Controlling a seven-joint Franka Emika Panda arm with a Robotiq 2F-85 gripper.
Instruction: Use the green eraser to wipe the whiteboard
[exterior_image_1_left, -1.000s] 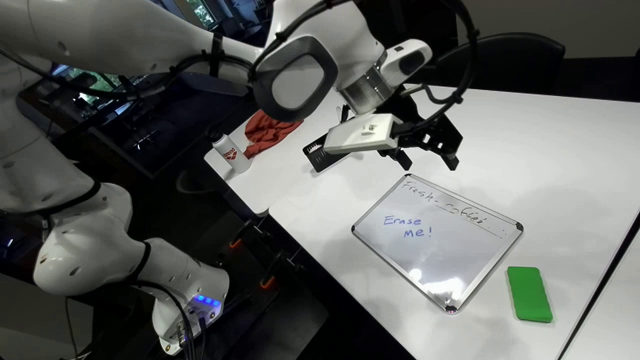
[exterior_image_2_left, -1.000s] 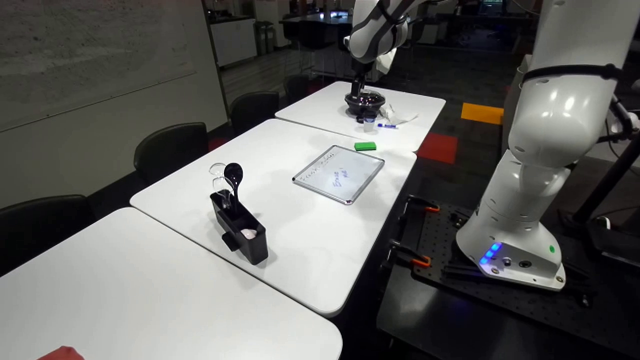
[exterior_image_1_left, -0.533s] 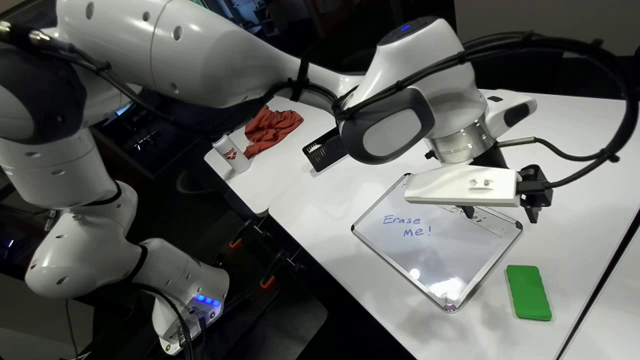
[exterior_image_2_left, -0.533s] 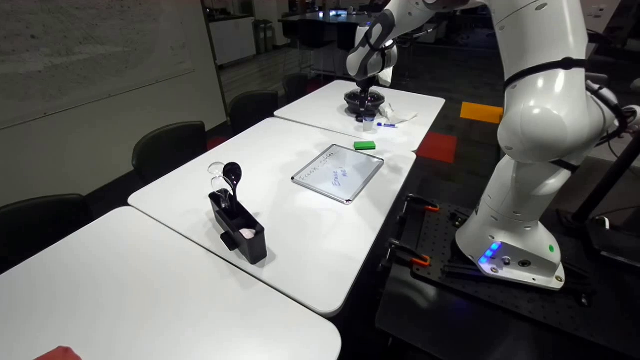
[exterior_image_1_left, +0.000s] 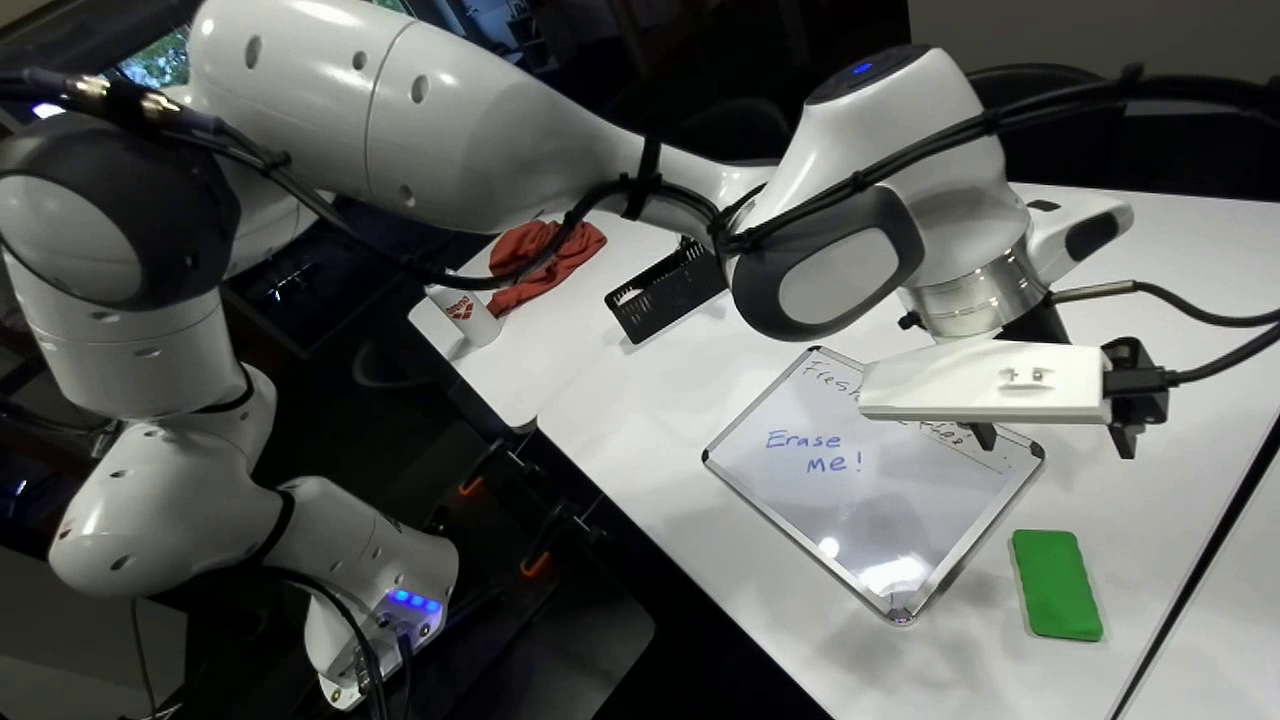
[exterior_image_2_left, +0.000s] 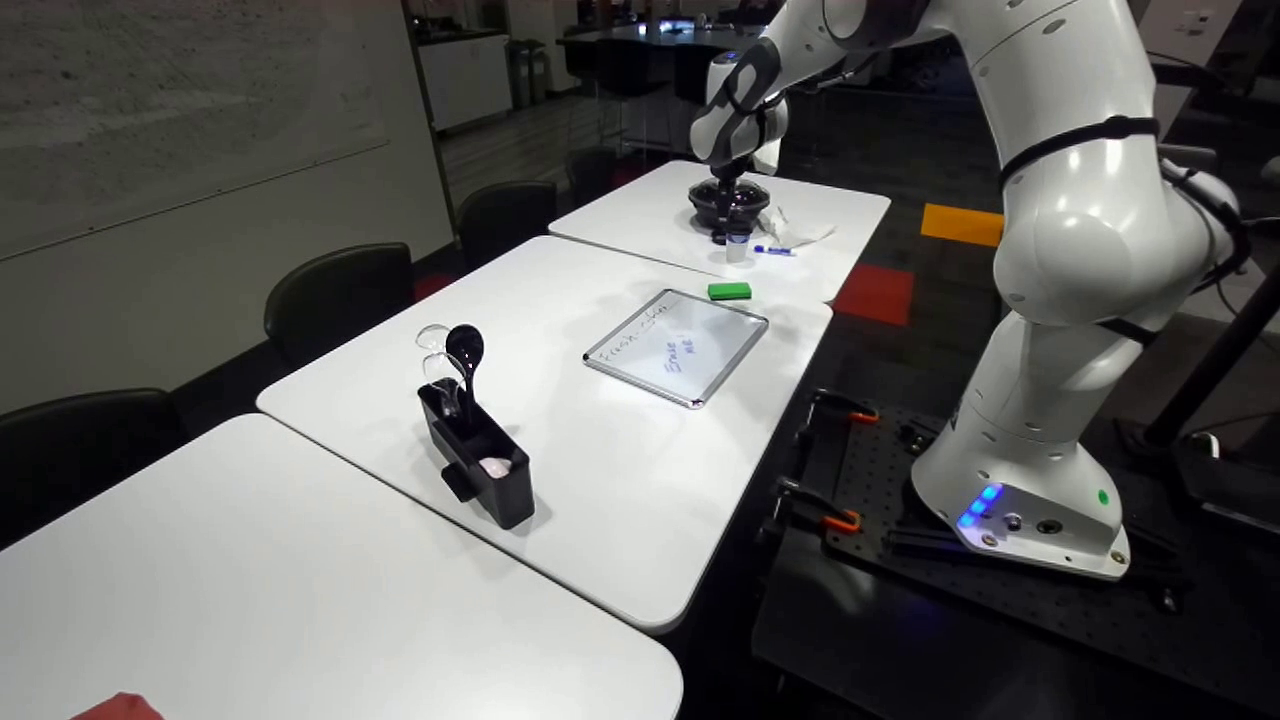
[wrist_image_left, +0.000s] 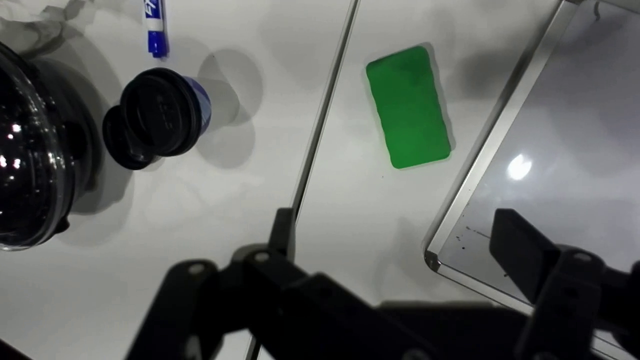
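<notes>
Dimly lit room (exterior_image_2_left: 200, 300), whiteboard (exterior_image_2_left: 678, 347) on white table (exterior_image_2_left: 610, 500), dark chairs (exterior_image_2_left: 342, 300) alongside

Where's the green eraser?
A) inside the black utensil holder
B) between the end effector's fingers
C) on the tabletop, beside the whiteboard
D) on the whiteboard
C: the wrist view shows the green eraser lying on the tabletop, a gap separating it from the whiteboard.

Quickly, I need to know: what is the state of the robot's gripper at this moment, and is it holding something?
Gripper: open, holding nothing; the green eraser lies apart from it.
</notes>
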